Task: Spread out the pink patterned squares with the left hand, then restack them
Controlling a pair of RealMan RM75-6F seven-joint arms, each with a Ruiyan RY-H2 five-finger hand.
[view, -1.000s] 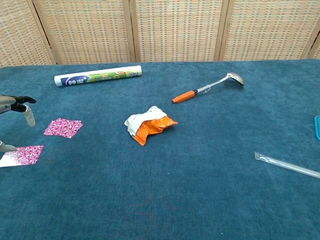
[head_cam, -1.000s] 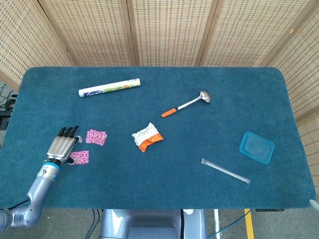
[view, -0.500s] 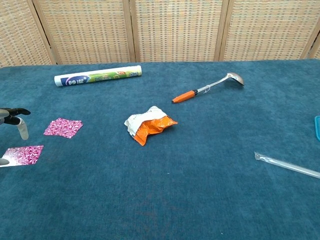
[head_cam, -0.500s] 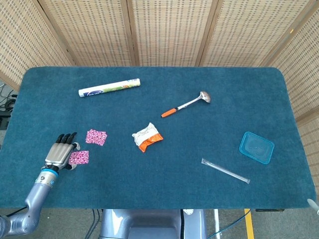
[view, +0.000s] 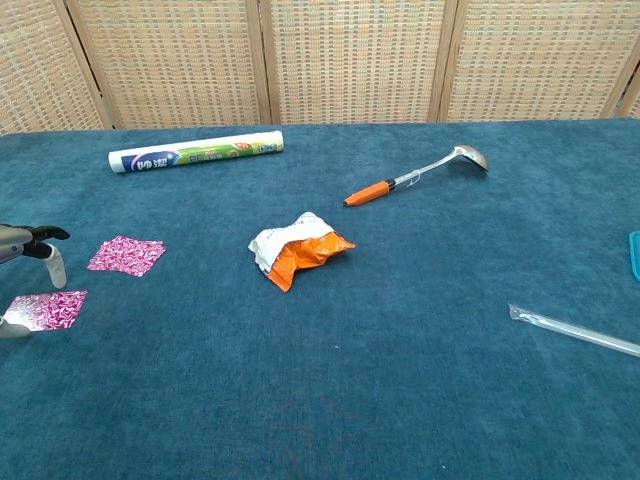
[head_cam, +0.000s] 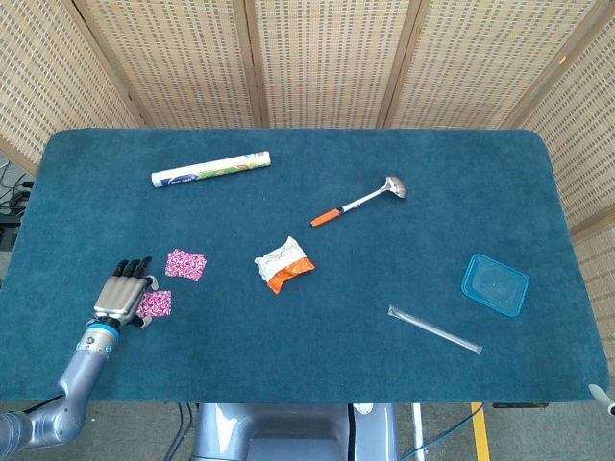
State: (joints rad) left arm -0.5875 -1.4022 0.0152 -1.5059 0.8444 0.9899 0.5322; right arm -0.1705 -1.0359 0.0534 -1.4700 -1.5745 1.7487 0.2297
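1. While it rests near the table's front-left corner, the left hand (head_cam: pixel 123 297) has fingers spread, holding nothing.
2. Its thumb touches the near pink patterned square (head_cam: pixel 156 303).
3. The second square (head_cam: pixel 185 264) lies just beyond, apart.

1. Two pink patterned squares (view: pixel 125 255) are seen apart on the desk (view: pixel 400 380), one nearer (view: pixel 47 310).
2. Fingers of the left hand (view: pixel 30 245) are seen at the left edge, beside the nearer square.
3. A crumpled wrapper (view: pixel 298 248) lies mid-desk.
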